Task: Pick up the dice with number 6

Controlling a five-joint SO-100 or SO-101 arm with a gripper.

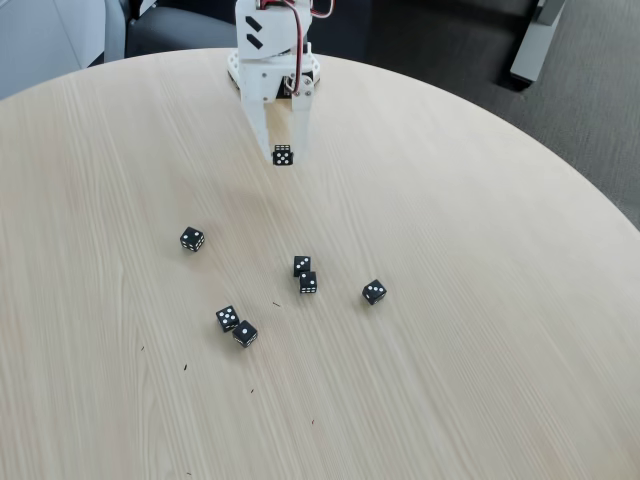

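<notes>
Fixed view: white gripper (283, 152) clamps the dice with number 6 (283, 155) at the far side of the table (480, 330), seemingly lifted clear. Pick looks nearly complete; next, hold firm and raise, away from the six other dice (308, 283) nearer.

Arm (275, 45) cut off by the top edge above the wrist. Table (480, 330) cropped at left, right and bottom edges. Pips on the die (283, 155) at the end effector (281, 150) too small to count surely; grip contact unclear.

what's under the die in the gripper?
Bare table. The die sits between the gripper fingers; whether it's lifted or touching the wood can't be told, and its underside is hidden.
</notes>
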